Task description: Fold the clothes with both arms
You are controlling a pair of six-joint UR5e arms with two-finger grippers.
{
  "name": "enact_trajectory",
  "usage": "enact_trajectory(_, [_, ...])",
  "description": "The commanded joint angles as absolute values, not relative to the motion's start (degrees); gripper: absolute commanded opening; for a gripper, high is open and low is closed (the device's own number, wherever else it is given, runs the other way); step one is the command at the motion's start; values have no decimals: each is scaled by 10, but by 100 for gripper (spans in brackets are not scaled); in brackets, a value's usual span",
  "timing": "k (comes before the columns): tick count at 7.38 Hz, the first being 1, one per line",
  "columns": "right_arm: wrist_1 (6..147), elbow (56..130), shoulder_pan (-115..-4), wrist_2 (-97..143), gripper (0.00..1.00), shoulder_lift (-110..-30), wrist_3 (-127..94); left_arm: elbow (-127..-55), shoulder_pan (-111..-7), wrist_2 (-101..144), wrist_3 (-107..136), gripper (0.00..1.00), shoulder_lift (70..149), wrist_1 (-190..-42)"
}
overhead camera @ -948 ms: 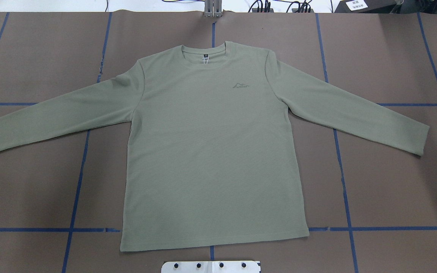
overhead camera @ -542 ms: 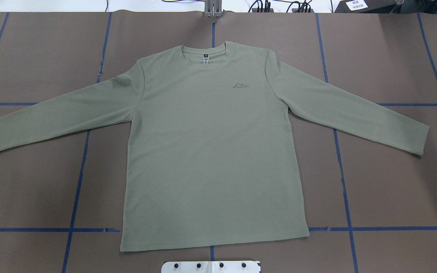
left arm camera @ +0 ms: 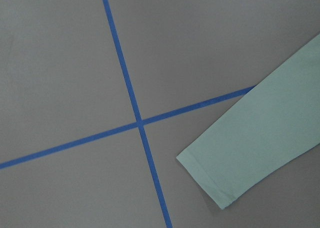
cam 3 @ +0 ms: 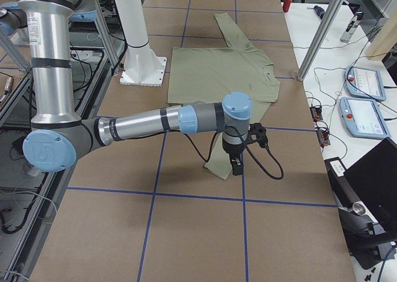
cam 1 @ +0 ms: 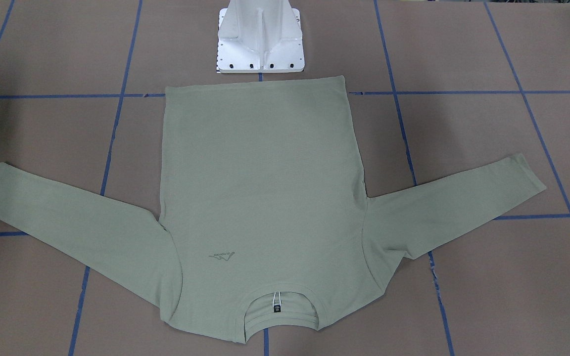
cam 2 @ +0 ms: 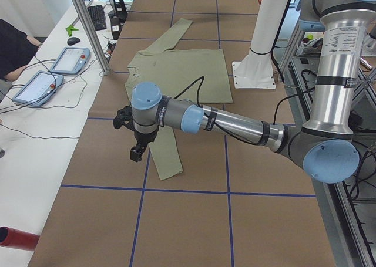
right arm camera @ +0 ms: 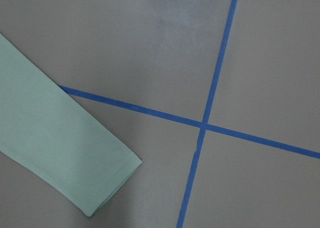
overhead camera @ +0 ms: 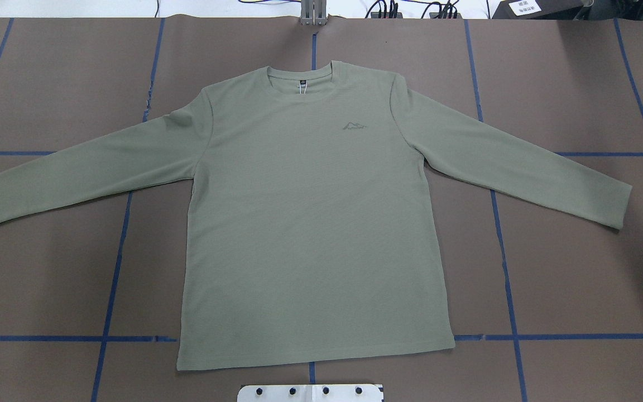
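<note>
White base pedestal [cam 1: 260,39] stands just beside the hem; blue tape lines [overhead camera: 508,301] grid the brown table cover [overhead camera: 578,279]. The shirt [overhead camera: 310,223] — sage knit, ribbed round neck — lies flat at table centre, sleeves spread. Left gripper [cam 2: 136,154] and right gripper [cam 3: 236,166] point down near the cuffs, arms outstretched — finger spacing cannot be told.

Sage-green long-sleeve knit shirt [overhead camera: 310,223] lies flat, front up, mid-frame in overhead view: neckline twd top, hem twd bottom, sleeves spread diag. to both edges. Silver-grey left arm [cam 2: 235,123] and right arm [cam 3: 149,122] each stretch low, wrist by a cuff.
</note>
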State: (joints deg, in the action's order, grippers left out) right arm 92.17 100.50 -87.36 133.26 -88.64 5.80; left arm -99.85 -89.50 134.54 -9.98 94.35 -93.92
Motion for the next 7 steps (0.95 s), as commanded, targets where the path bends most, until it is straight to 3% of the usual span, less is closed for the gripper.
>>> enact_trajectory(1, [777, 910, -858, 1382, 100, -879, 21, -992, -895, 1346, -100, 100, 946, -954])
enact_trajectory(5, [468, 814, -762, 1376, 100, -906, -308, -996, -895, 1349, -102, 100, 944, -955])
enact_trajectory(7, [408, 792, -687, 1291, 99, -905, -369, -998, -895, 1349, -102, 100, 942, -955])
